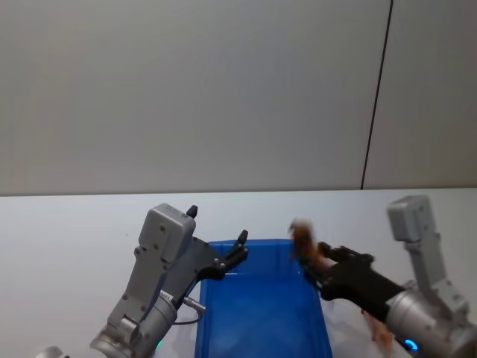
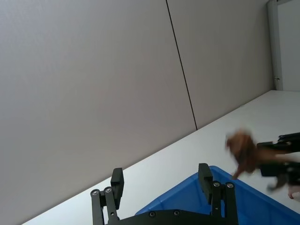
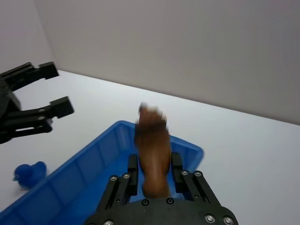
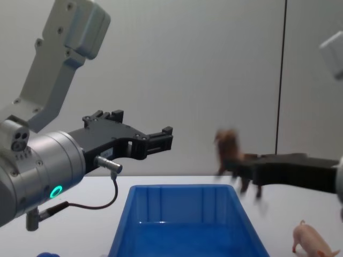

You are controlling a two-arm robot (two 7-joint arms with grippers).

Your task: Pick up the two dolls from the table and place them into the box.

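The pink pig (image 4: 311, 243) stands on the white worktop (image 1: 74, 224) just right of the blue bin (image 4: 182, 188), not yet picked. The bin's visible interior holds nothing. Above its far right corner the right hand (image 3: 154, 171) pinches the shaggy brown lion (image 3: 152, 136), seemingly poised to drop it in. The left hand (image 2: 161, 177) hovers above the bin's left rim, spread wide and empty.

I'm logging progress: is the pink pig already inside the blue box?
No, the pink pig stands on the table to the right of the box, outside its rim.
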